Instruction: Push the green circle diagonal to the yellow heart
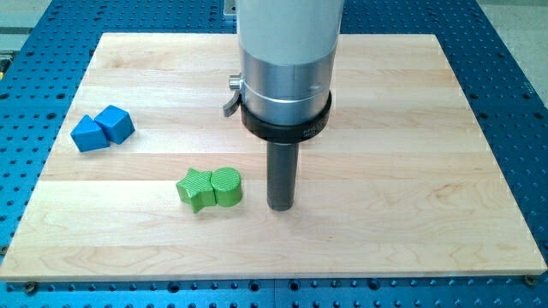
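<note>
The green circle [228, 186] lies a little left of the board's middle, touching a green star [196, 189] on its left side. My tip [281, 208] rests on the board just to the right of the green circle, with a small gap between them. No yellow heart shows in this view; the arm's wide silver body hides part of the board's top middle.
Two blue blocks lie together at the view's left: a blue cube [115, 123] and a second blue block [88, 134] touching it. The wooden board [411, 214] sits on a blue perforated table [514, 51].
</note>
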